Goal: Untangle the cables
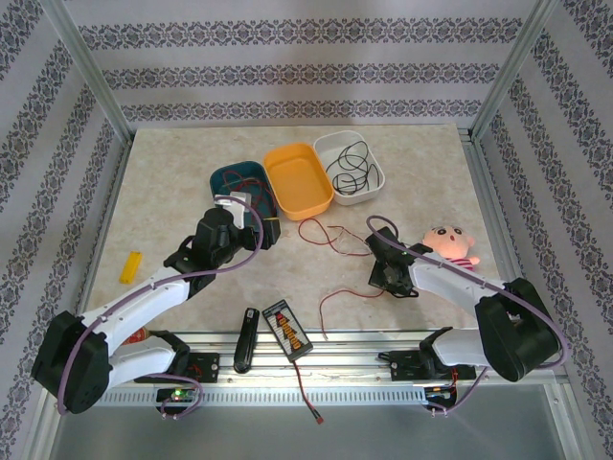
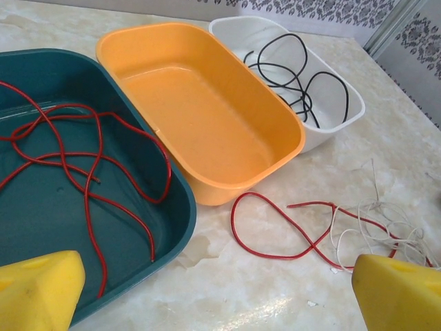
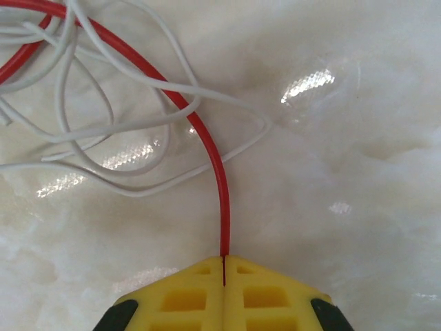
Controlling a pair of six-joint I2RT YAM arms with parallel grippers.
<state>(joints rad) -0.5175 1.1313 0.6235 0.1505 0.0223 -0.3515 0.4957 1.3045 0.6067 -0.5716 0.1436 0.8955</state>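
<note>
**Right gripper pinched the red cable at the tangle's edge**

The right gripper (image 3: 224,265) was pressed together on the red cable (image 3: 210,145). The cable ran straight ahead from the fingertips, then curved left through the loops of the white cable (image 3: 103,131) on the table (image 3: 358,172). Pulling back, away from those loops, looked like the way to draw it free. The left gripper (image 2: 219,293) stood spread wide, holding nothing, near the teal tray (image 2: 185,207), where a second red cable (image 2: 83,158) lay. The orange tray (image 2: 207,83) sat beside it, and the white tray (image 2: 344,121) held the black cable (image 2: 296,76).
</note>
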